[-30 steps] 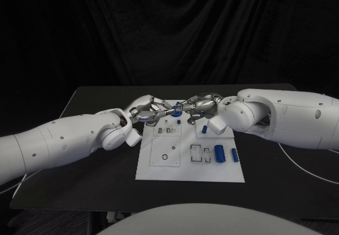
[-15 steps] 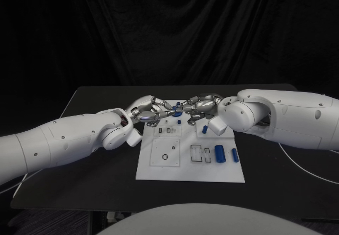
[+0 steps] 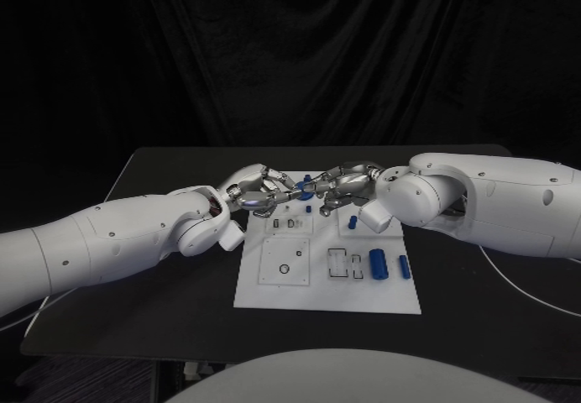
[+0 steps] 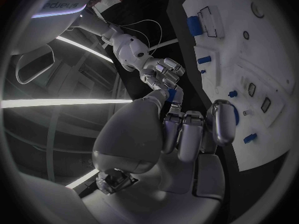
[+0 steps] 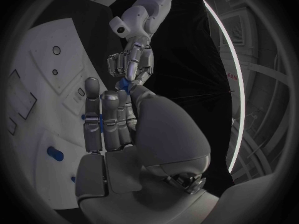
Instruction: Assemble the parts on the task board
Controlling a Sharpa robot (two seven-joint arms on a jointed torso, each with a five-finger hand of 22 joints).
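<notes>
- Meeting above the far end of the task board (image 3: 327,285), your left hand (image 3: 257,190) and right hand (image 3: 342,183) have their fingertips together over a small blue part (image 3: 304,180).
- Compared with a second ago, the two hands have barely shifted; the blue part still sits at about the same height between the fingertips, clear of the board.
- Both wrist views put the part at the fingertips of both hands at once, so you cannot tell which hand really carries it; the other fingers are curled in.
- Read it as a hand-over or re-grip in mid-air, with seating not yet begun.
- Waiting on the board: a large blue cylinder (image 3: 378,263), a slimmer blue piece (image 3: 403,267) beside it and a small blue peg (image 3: 353,222) near your right hand.
</notes>
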